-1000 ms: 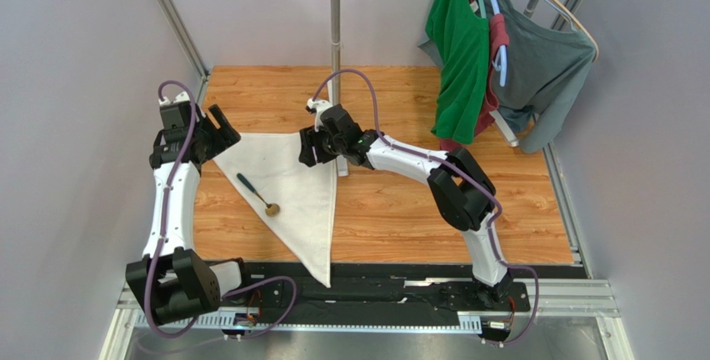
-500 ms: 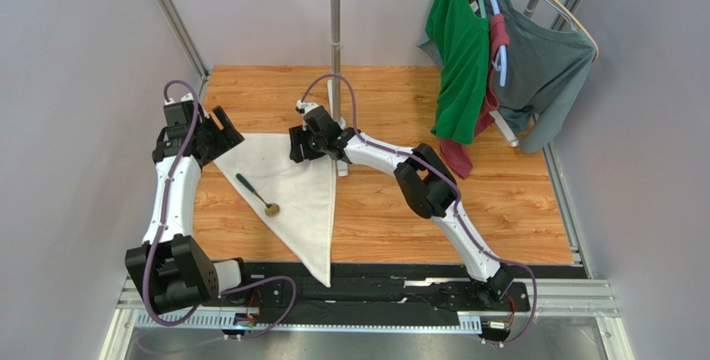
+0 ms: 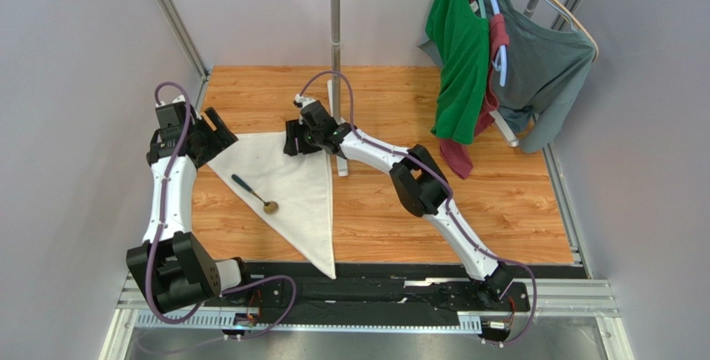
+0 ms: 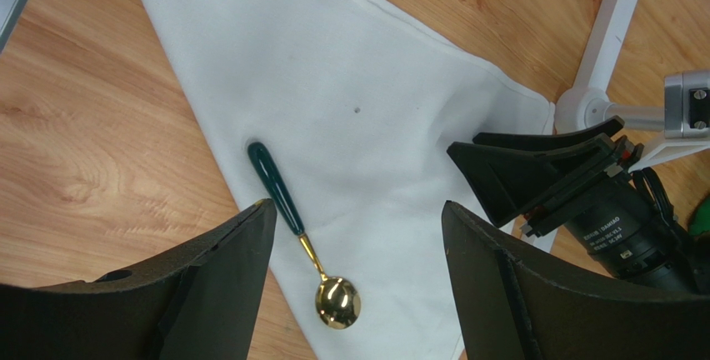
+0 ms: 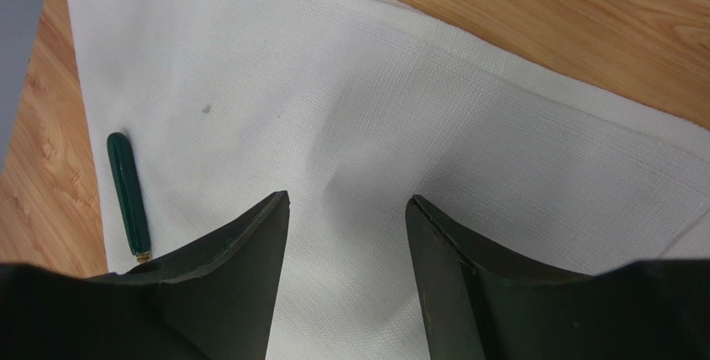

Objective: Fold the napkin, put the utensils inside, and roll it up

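Jaws left and right stand apart above the napkin (image 3: 302, 202), spoon (image 3: 252, 192) lying on it

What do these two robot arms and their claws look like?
The left arm and right arm have white links and chunky black joints, each trailing a purple cable. The left gripper and right gripper are black, with two broad wedge-shaped fingers.

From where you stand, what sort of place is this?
Probably a robot test booth, not a home: a left arm and a right arm bolted to a metal rail at a wooden table, plain walls around, and practice props: a napkin with a spoon on it, a green shirt hanging up.
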`<state>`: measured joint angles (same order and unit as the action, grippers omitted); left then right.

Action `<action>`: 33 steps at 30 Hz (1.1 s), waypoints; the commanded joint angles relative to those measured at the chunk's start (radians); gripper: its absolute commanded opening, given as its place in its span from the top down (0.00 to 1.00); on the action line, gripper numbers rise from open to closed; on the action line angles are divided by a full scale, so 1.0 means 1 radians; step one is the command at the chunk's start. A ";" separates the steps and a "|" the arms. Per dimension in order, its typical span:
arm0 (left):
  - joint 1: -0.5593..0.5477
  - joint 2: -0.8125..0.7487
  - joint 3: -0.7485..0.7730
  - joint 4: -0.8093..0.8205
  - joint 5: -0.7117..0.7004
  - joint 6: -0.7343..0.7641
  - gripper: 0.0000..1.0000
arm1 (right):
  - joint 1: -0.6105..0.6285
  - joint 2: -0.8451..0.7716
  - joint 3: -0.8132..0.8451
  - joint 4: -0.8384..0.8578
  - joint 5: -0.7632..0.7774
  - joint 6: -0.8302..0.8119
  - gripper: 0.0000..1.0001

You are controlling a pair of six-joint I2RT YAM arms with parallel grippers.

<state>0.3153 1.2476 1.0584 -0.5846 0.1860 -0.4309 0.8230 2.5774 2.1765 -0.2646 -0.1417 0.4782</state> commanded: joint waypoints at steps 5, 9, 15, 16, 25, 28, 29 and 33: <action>-0.005 -0.069 -0.003 0.022 -0.010 0.007 0.19 | 0.002 -0.182 -0.118 0.037 -0.122 -0.062 0.40; -0.070 -0.097 0.000 0.019 -0.072 0.030 0.20 | 0.002 -0.389 -0.297 0.103 -0.127 -0.069 0.40; -0.200 -0.125 0.000 0.005 -0.134 0.057 0.20 | 0.002 -0.702 -0.585 0.102 -0.130 -0.055 0.41; -0.212 -0.126 0.002 -0.001 -0.144 0.060 0.20 | 0.004 -0.738 -0.698 0.108 -0.134 -0.046 0.41; -0.248 -0.131 -0.043 -0.037 -0.132 0.000 0.21 | 0.010 -1.055 -1.213 0.125 -0.205 0.072 0.43; -0.374 -0.223 -0.099 -0.040 -0.194 -0.031 0.22 | 0.018 -1.175 -1.363 0.094 -0.208 0.083 0.43; -0.421 -0.262 -0.116 -0.040 -0.232 -0.048 0.22 | 0.018 -1.238 -1.391 0.070 -0.191 0.091 0.43; -0.608 -0.306 -0.219 -0.037 -0.298 -0.159 0.22 | 0.018 -1.336 -1.498 0.056 -0.235 0.131 0.43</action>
<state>-0.1780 0.9890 0.9012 -0.6174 -0.0410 -0.4774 0.8364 1.3643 0.7185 -0.2432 -0.3218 0.5518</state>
